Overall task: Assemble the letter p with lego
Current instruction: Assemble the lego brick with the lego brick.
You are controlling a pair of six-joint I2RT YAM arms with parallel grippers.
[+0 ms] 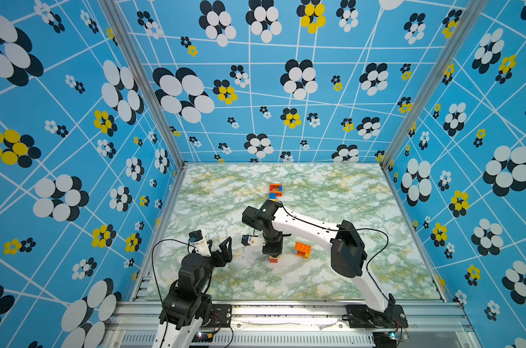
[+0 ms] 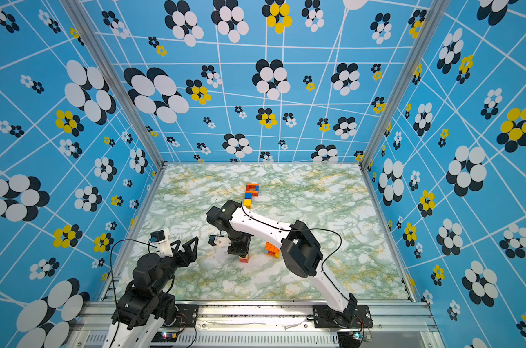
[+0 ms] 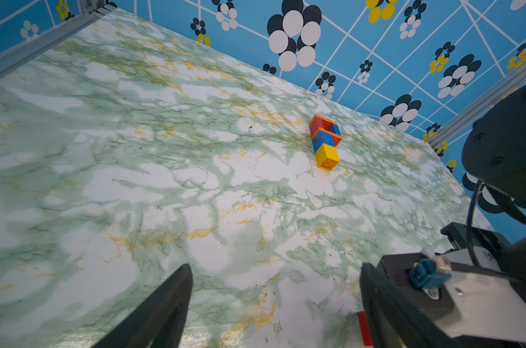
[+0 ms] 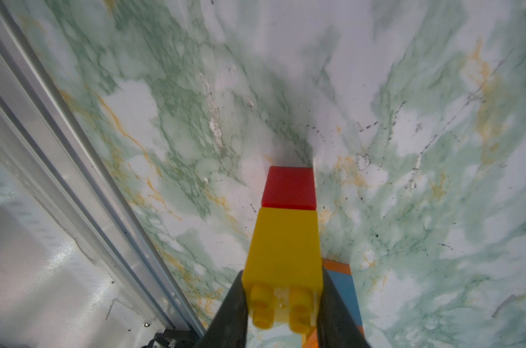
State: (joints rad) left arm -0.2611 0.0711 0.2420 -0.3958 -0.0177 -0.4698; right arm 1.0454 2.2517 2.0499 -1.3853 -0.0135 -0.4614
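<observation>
The right jaws are closed part-way on a yellow brick (image 4: 284,250), pinching its sides near the studded end. A red brick (image 4: 289,188) is joined to its other end and points down at the worktop (image 1: 361,211). Whether the red end touches the surface or hangs just above it cannot be told. In both top views this two-brick stack (image 1: 273,258) shows in the lower middle of the worktop. The left jaws stand wide open and empty at the lower left of the worktop, well apart from any brick.

Just to the right of the stack sits a joined loop of two orange bricks (image 1: 302,249) with a blue and a yellow one between them, the bowl of the p being built. Well beyond, in the upper middle of the worktop, lies a complete letter p, apparently the model to copy. It has a small square loop of orange, red and blue, with a blue and a yellow brick running down from it as a short stem, seen most clearly from the left wrist (image 3: 325,141).

The bowl looks finished and so does the stem. What seems left is to join the held pair, as the stem, to the bowl just to its right.
</observation>
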